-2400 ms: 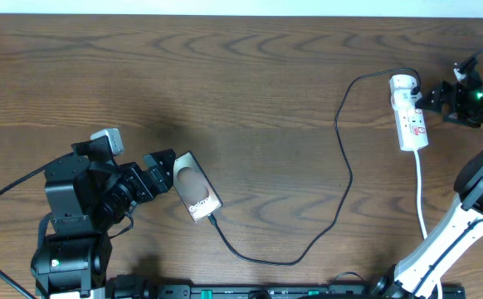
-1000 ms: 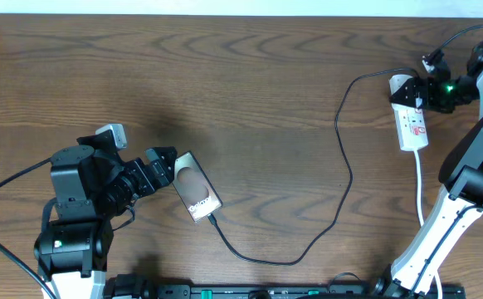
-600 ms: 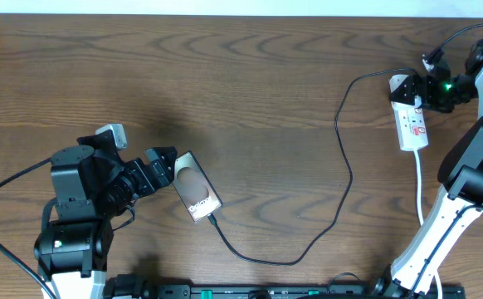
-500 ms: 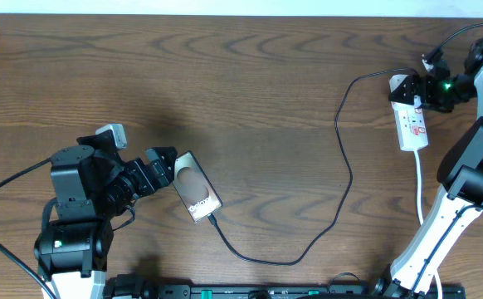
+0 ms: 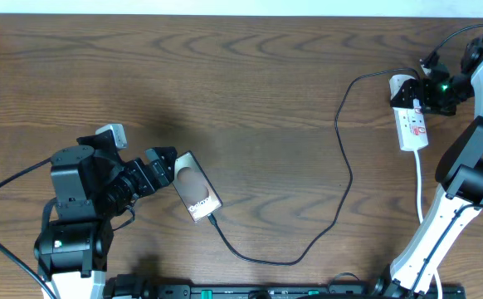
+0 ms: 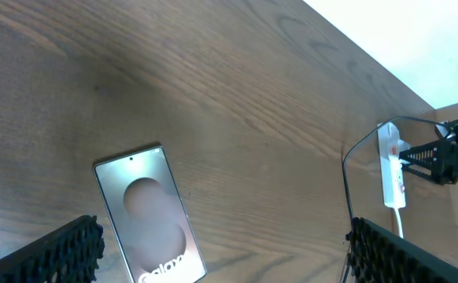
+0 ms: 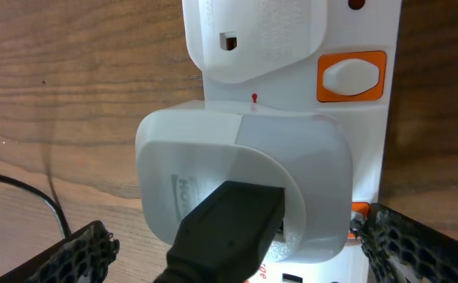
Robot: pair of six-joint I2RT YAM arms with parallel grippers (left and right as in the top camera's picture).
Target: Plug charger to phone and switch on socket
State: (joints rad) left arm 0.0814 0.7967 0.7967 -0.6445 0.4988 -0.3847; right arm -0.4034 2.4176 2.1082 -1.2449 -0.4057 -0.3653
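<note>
- Table (image 5: pixel 250 66): dark brown wood, visible grain, matt
- Phone (image 6: pixel 146 212): glossy face with glare
- Socket (image 7: pixel 371 157): smooth white plastic, slight sheen
- Charger (image 5: pixel 351 176): thin black cable, matt

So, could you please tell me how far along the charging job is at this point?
Seemingly done: the charger runs from the phone's lower end to the socket. In hand: the open right gripper hovers at the socket's switch. Left: pressing it; the open left gripper sits beside the phone.
</note>
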